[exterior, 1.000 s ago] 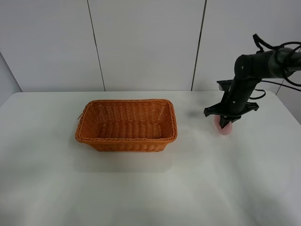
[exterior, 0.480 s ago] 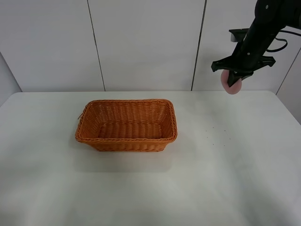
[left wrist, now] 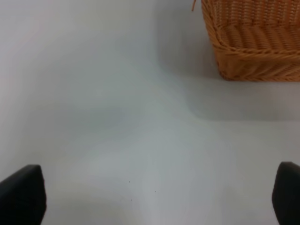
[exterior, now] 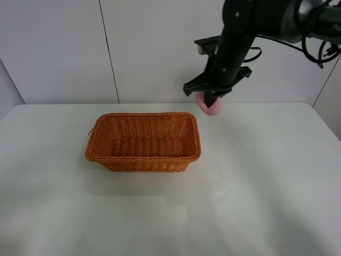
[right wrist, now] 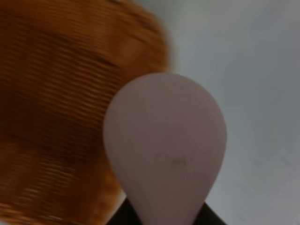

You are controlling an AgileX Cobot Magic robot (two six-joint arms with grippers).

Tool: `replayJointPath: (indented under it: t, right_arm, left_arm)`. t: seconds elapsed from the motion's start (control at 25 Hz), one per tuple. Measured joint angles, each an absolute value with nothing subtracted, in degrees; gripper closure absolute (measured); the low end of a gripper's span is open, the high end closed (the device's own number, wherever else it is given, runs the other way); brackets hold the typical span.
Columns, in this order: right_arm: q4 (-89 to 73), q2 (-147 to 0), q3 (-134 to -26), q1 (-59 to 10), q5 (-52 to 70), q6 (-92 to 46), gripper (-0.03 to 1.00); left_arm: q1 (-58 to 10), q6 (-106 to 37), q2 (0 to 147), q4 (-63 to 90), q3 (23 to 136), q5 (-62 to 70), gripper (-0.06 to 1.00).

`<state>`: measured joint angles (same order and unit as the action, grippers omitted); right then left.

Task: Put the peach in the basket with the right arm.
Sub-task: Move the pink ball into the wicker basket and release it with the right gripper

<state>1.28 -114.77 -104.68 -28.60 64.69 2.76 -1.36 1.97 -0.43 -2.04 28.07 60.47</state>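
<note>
The pink peach (exterior: pixel 211 106) hangs in the air, held by my right gripper (exterior: pixel 210 102), which is shut on it just past the basket's far right corner. In the right wrist view the peach (right wrist: pixel 165 146) fills the middle, pointed end toward the gripper fingers, with the blurred basket (right wrist: pixel 61 117) beside it on the left. The orange-brown wicker basket (exterior: pixel 143 141) stands on the white table (exterior: pixel 256 192), with nothing in it. The left wrist view shows my left gripper (left wrist: pixel 150 197) open over bare table, its fingertips (left wrist: pixel 23 194) far apart, with a basket (left wrist: pixel 253 42) corner beyond.
White wall panels rise behind the table's far edge. The right arm (exterior: pixel 250 21) reaches in from the upper right with its cables trailing.
The right arm lifted the peach off the table at the right, then carried it left through the air to the basket's far right corner.
</note>
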Motion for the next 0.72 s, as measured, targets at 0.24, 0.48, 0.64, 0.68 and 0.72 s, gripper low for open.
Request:
replayJointPath:
  t: [0.24, 0.48, 0.64, 0.68, 0.72]
  right_arm:
    - [1.69, -117.31, -104.76, -38.29, 55.8, 2.76, 0.97]
    - [2.24, -126.87, -104.76, -39.28, 46.41, 2.76, 0.97]
    - [1.76, -131.65, -104.76, -38.56, 41.99, 2.76, 0.8]
    - [1.43, -132.18, -104.76, -38.49, 41.99, 2.76, 0.69]
    - [1.2, -132.36, -104.76, -38.42, 41.99, 2.76, 0.6]
  left_arm:
    - [-1.36, 1.97, -0.43, -2.04, 28.07, 60.47, -0.05]
    - [-1.36, 1.97, -0.43, -2.04, 28.07, 60.47, -0.05]
    - [-1.36, 1.97, -0.43, -2.04, 28.07, 60.47, -0.05]
    - [-1.36, 1.97, -0.43, -2.04, 28.07, 60.47, -0.05]
    - [-1.36, 1.97, -0.43, -2.04, 28.07, 60.47, -0.05]
